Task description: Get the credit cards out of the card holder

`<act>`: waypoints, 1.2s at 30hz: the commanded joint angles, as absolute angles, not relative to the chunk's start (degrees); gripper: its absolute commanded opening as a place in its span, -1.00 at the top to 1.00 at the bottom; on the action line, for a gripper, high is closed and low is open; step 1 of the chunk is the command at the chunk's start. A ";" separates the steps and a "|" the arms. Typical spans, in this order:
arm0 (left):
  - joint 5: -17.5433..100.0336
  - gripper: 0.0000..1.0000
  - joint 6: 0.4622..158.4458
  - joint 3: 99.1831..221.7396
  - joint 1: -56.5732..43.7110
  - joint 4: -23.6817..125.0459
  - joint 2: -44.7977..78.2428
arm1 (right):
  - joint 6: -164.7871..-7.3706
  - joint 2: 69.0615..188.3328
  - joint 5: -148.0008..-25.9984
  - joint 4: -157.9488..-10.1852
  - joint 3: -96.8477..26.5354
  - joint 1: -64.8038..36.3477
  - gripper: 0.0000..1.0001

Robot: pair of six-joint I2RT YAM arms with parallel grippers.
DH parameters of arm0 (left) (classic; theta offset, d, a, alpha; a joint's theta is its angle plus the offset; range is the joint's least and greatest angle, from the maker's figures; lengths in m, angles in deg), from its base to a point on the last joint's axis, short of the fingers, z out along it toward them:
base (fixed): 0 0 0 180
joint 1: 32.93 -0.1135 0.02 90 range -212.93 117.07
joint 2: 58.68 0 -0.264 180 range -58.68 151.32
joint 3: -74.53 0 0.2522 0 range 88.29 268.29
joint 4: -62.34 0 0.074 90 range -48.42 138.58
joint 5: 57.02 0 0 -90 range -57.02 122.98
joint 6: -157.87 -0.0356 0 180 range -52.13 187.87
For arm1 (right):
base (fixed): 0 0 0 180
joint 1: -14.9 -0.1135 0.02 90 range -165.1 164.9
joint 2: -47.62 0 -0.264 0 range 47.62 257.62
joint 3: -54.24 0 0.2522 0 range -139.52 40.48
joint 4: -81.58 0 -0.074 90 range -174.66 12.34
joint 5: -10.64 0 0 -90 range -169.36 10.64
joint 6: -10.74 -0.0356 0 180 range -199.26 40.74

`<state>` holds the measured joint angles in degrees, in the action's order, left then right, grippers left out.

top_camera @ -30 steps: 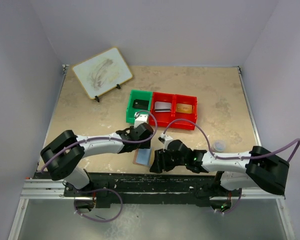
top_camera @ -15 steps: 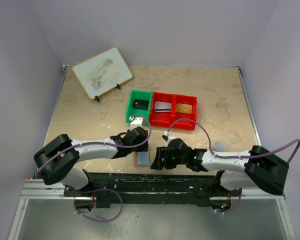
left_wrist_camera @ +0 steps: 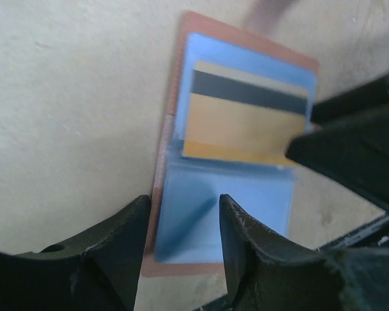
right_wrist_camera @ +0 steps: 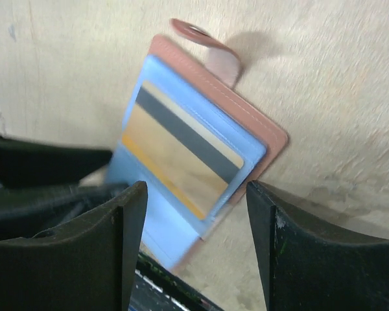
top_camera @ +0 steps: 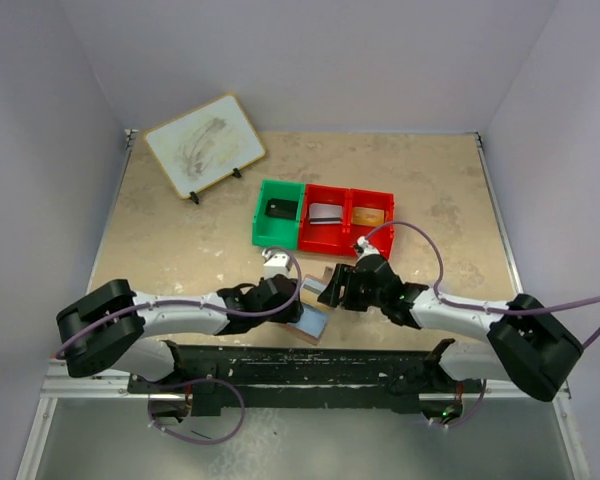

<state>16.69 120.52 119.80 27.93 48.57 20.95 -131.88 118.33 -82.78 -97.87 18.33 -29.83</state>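
Two changes since a second ago show from above. The small tan-pink leather card holder point(top_camera: 311, 322) has shifted rightward along the near edge of the beige stone-patterned worktop point(top_camera: 180, 230) and lies open and askew. The right end effector point(top_camera: 337, 288), which was just beside the card holder's right edge, has drawn off to its far side, toward the red plastic bins point(top_camera: 346, 222). The left end effector point(top_camera: 285, 300) has come down from beyond the card holder to its left edge. Both arms lie low, reaching inward toward it.

Left wrist view: the left end effector point(left_wrist_camera: 181, 202) is spread, its fingers over the card holder's point(left_wrist_camera: 259, 201) lower pale blue panel; contact cannot be told. A gold plastic card with a black stripe point(left_wrist_camera: 243, 126) sits in the upper pocket, with a dark finger point(left_wrist_camera: 350, 149) of the right end effector at its lower right corner.

Right wrist view: the right end effector point(right_wrist_camera: 194, 191) is spread above the card holder point(right_wrist_camera: 201, 97), with the card point(right_wrist_camera: 175, 159) in its pocket and the snap strap point(right_wrist_camera: 201, 35) flipped outward.
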 commanded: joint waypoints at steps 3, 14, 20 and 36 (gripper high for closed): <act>14.69 0.13 128.29 118.30 34.61 49.57 20.57 | -128.89 123.24 -81.67 -97.44 13.32 -28.96 -0.32; 16.18 0.13 131.99 120.08 37.60 63.35 24.69 | -118.63 132.69 -89.80 -99.89 3.74 -29.13 -0.25; 16.90 0.12 130.15 121.08 38.08 61.74 24.92 | -117.27 130.33 -87.51 -92.84 0.95 -29.13 -0.28; 5.19 -0.04 119.52 125.38 31.47 37.35 10.24 | -141.41 109.52 -83.16 -109.24 20.82 -29.13 -0.20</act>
